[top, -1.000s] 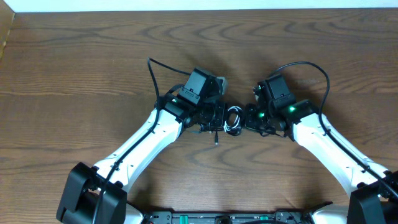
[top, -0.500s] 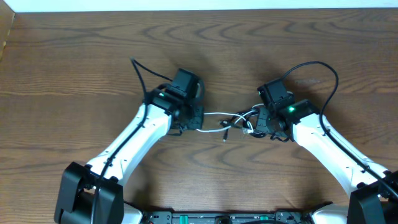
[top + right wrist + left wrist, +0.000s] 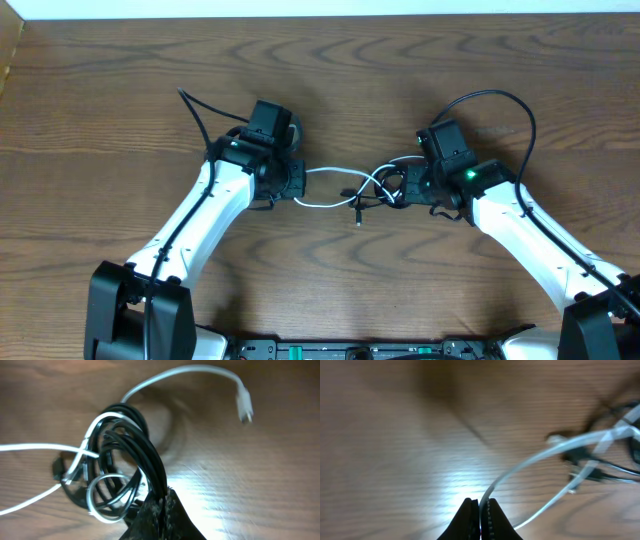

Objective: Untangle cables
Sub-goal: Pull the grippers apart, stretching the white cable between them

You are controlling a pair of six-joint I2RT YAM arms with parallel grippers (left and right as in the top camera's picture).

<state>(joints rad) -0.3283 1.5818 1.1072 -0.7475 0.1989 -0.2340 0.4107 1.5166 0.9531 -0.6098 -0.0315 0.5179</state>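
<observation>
Your left pincer pinched the thin, smooth white cable. Your right pincer squeezed the shiny black cables, bunched in round loops between both pincers over the grainy wooden counter.

The left arm reaches up and inward from its base, its white links bent at the elbow. Its black wrist is turned so the left gripper points nearly straight down. The jaws are pressed together, the toothed fingertips pinching the white cable, which runs out ahead of the claw. The right arm mirrors this pose, with a green light glowing behind its claw. The right gripper faces the left one, the two well apart. Its jaws are closed as well, clamped on the black cables just ahead of the tips. A thick black lead arches behind the right claw.
</observation>
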